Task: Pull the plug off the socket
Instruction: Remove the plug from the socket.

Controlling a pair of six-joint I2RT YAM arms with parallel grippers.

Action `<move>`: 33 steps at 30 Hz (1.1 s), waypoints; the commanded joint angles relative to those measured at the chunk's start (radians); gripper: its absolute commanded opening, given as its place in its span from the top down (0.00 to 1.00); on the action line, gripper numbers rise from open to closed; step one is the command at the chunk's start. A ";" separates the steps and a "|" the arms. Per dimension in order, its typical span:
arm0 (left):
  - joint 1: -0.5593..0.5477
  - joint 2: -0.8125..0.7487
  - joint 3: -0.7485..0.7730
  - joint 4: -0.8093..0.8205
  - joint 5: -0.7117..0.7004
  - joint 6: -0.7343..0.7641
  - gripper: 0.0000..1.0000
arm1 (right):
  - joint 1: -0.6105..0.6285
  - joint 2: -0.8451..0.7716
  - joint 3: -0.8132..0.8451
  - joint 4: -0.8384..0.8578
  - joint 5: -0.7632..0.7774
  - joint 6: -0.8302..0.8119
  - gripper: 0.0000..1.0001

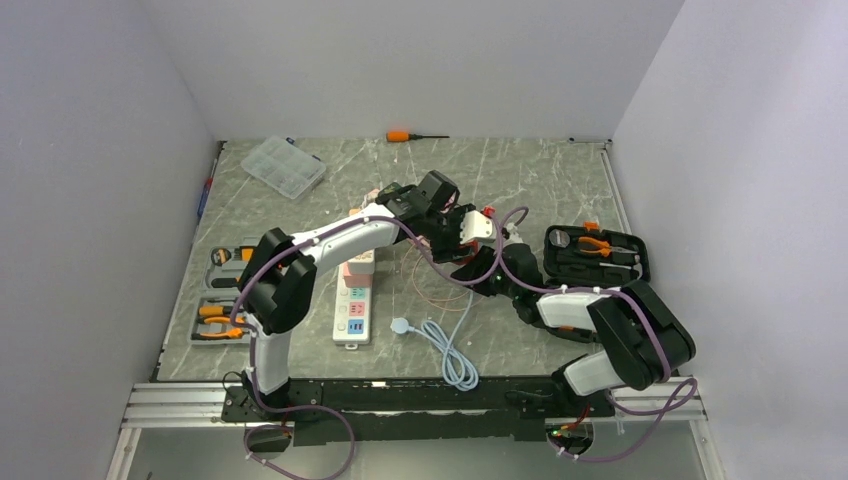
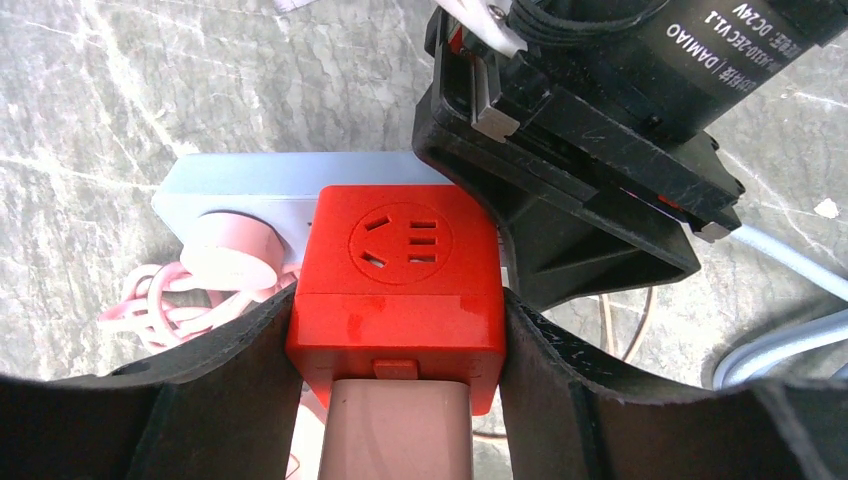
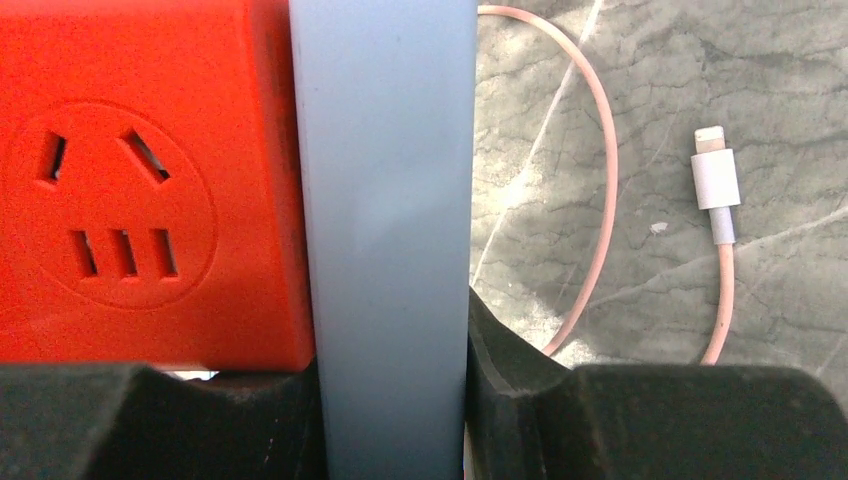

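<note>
My left gripper (image 2: 400,335) is shut on a red cube (image 2: 400,270) with outlet holes in its top face; both fingers (image 2: 230,380) press its sides. A pale pink plug-like block (image 2: 395,430) sticks out of the cube's near face. A pale grey-blue flat block (image 3: 385,200) sits against the cube (image 3: 140,180), and my right gripper (image 3: 390,400) is shut on that block. Both grippers (image 1: 462,228) (image 1: 480,265) meet above the table's middle. The socket (image 1: 352,305), a long white strip with pastel panels, lies on the table left of them, touched by neither gripper.
A white plug with a coiled pale cable (image 1: 440,345) lies near the strip. A pink cable with a white connector (image 3: 716,180) lies under my right gripper. Tool trays (image 1: 222,290) sit left, a black tool case (image 1: 596,255) right, a clear box (image 1: 285,167) and a screwdriver (image 1: 410,135) at the back.
</note>
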 commanded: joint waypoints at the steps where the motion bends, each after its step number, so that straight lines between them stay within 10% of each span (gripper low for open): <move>1: -0.008 -0.139 0.000 0.026 0.066 0.061 0.89 | -0.047 -0.029 -0.003 -0.022 0.105 -0.010 1.00; 33: 0.023 -0.196 0.074 -0.159 0.061 0.145 0.98 | -0.072 0.063 -0.023 -0.238 0.310 0.073 1.00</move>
